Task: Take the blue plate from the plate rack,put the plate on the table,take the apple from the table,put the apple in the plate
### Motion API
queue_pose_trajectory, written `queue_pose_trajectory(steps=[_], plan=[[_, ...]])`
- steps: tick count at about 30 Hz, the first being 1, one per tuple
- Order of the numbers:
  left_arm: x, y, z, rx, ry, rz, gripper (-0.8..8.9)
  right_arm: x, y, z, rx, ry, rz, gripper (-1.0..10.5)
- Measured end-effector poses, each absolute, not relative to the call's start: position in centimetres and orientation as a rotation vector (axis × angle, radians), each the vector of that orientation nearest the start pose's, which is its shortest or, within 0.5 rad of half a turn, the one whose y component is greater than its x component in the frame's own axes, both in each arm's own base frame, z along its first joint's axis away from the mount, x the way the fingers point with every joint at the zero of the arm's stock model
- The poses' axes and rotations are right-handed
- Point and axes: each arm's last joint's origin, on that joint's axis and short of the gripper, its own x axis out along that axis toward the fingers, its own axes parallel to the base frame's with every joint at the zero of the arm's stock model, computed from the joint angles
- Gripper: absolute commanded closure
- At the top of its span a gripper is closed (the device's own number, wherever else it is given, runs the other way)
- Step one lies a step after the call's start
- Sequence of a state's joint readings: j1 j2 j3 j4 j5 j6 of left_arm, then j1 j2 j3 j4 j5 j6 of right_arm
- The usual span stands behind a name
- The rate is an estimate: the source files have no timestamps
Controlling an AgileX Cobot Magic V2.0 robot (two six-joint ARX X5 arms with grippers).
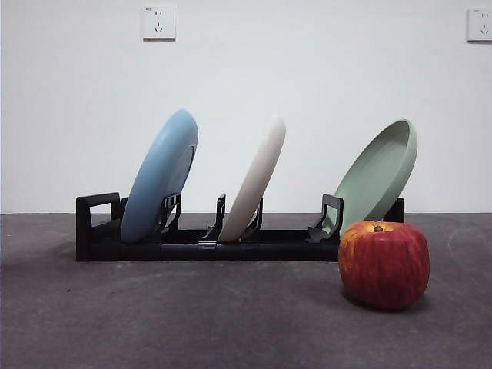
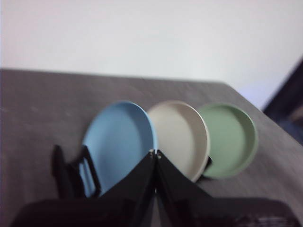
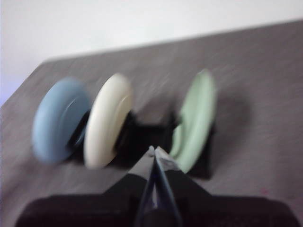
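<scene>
Nearest me sits the apple [image 1: 383, 264] on the dark surface [image 1: 192, 315], just in front of the rack's sage-green plate [image 1: 378, 178]. Behind it the plate rack [image 1: 207, 244] holds three leaning plates; the blue plate [image 1: 160, 177] stands at the handle end, the cream plate [image 1: 256, 180] in the middle. Nothing has been lifted yet, so I'd say the first step is only starting. Both the left tool [image 2: 155, 153] and right tool [image 3: 154, 150] hang back from the rack, tips pressed together, holding nothing. Next, one must spread and take the blue plate's rim.

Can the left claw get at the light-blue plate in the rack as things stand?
Probably yes: the round matte light-blue plate leans in the black rack's end slot, nothing before it; the shut left claw must open first.
</scene>
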State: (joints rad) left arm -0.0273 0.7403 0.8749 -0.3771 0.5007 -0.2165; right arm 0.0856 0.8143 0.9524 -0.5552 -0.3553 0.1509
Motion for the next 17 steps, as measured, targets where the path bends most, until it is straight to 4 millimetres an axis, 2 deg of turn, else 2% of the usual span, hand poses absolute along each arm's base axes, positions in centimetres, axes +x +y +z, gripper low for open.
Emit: queue_pose_trajectory(steps=[1, 3, 4, 5, 8, 9, 13, 17], plan=[[15.6, -1.9, 35.5, -0.266, 0.323, -0.518, 7.42, 16.4, 2.5, 35.0, 0.205, 0.472, 0.447, 9.4], [16.6, -2.0, 35.9, -0.266, 0.367, -0.55, 5.59, 17.1, 2.8, 34.9, 0.214, 0.5, 0.525, 9.2], [17.1, -2.0, 36.0, -0.268, 0.385, -0.563, 4.7, 17.5, 2.9, 34.7, 0.22, 0.515, 0.559, 8.7], [17.5, -2.1, 36.1, -0.27, 0.396, -0.575, 4.29, 17.7, 3.0, 34.5, 0.224, 0.526, 0.578, 7.9], [18.8, -2.2, 36.1, -0.277, 0.423, -0.59, 4.33, 18.2, 3.1, 34.2, 0.228, 0.547, 0.586, 5.8], [19.2, -2.2, 36.0, -0.279, 0.433, -0.593, 4.33, 18.3, 3.1, 34.1, 0.229, 0.551, 0.585, 5.5], [21.5, -3.0, 35.5, -0.292, 0.482, -0.617, 4.36, 18.5, 3.1, 34.0, 0.23, 0.56, 0.584, 5.4], [24.7, -4.4, 35.7, -0.29, 0.528, -0.656, 4.36, 18.5, 3.1, 34.0, 0.23, 0.558, 0.584, 5.4]])
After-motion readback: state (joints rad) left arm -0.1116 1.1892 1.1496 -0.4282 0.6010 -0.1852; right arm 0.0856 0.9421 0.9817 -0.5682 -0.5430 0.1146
